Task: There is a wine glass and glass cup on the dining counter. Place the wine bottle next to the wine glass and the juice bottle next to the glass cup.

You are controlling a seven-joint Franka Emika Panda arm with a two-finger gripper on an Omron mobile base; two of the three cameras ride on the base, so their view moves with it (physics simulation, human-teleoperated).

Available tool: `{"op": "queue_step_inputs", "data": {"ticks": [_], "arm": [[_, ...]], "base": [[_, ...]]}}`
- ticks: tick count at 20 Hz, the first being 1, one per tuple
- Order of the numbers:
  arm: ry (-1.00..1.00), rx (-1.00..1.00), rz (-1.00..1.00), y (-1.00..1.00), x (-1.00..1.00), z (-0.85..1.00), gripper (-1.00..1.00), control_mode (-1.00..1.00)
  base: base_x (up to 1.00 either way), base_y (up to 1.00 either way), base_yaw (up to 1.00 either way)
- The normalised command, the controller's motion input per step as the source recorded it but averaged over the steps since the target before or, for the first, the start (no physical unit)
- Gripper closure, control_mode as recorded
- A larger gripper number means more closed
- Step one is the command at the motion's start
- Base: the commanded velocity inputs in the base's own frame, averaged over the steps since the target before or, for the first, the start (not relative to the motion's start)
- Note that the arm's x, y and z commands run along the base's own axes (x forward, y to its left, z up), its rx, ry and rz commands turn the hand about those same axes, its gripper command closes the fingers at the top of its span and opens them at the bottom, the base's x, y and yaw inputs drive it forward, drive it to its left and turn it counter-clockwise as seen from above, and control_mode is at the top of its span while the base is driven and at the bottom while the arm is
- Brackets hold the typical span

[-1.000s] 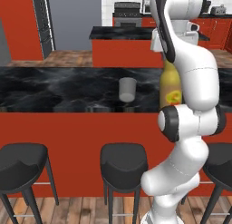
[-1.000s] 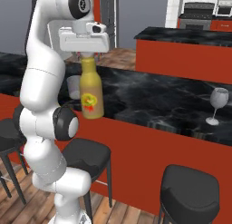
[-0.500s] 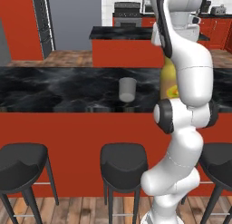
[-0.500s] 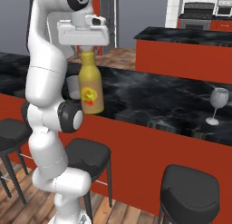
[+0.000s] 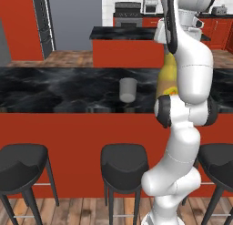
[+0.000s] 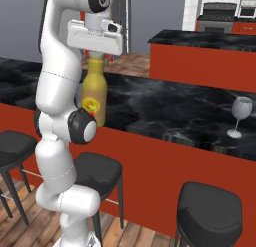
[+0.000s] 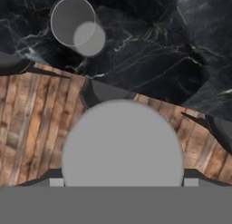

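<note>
My gripper [image 6: 95, 56] is shut on the neck of the juice bottle [image 6: 94, 94], a tall yellow bottle with a red-and-yellow label. The bottle hangs upright just over the front edge of the dining counter [image 6: 165, 111]. In the left base view the juice bottle [image 5: 166, 75] peeks out from behind my arm, a little right of the grey glass cup [image 5: 128, 89] on the dining counter [image 5: 54, 89]. Looking down from the hand, the bottle's top [image 7: 122, 143] is a big grey disc, with the glass cup [image 7: 72, 21] beyond it. The wine glass [image 6: 241, 111] stands far right. The wine bottle is out of view.
Black stools [image 5: 125, 158] [image 6: 97, 168] [image 6: 210, 206] line the near side of the counter on a wooden floor. A shorter red island [image 5: 127, 46] with a black top stands behind the counter. My own arm hides part of the counter top.
The arm has straightened up and carried the juice bottle slightly up and left, toward the glass cup. The glass cup and wine glass have stayed put.
</note>
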Motion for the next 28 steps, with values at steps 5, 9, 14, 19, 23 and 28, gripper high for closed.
{"op": "queue_step_inputs", "data": {"ticks": [5,9,14,19,23,28], "arm": [[-0.13,0.02,0.05,0.0,0.0,-0.1,1.0,-1.0],[-0.15,-0.06,0.04,0.0,0.09,0.01,1.0,-1.0],[-0.15,-0.11,0.01,0.0,0.11,0.11,1.0,-1.0],[-0.12,-0.05,0.0,0.0,0.11,0.01,1.0,-1.0],[-0.06,0.01,0.0,0.02,0.13,-0.3,1.0,-1.0],[-0.07,0.04,0.0,0.06,0.1,-0.37,1.0,-1.0]], "base": [[0.0,0.0,0.0],[0.0,0.0,0.0],[0.0,0.0,0.0],[0.0,0.0,0.0],[0.0,0.0,0.0],[0.0,0.0,0.0]]}}
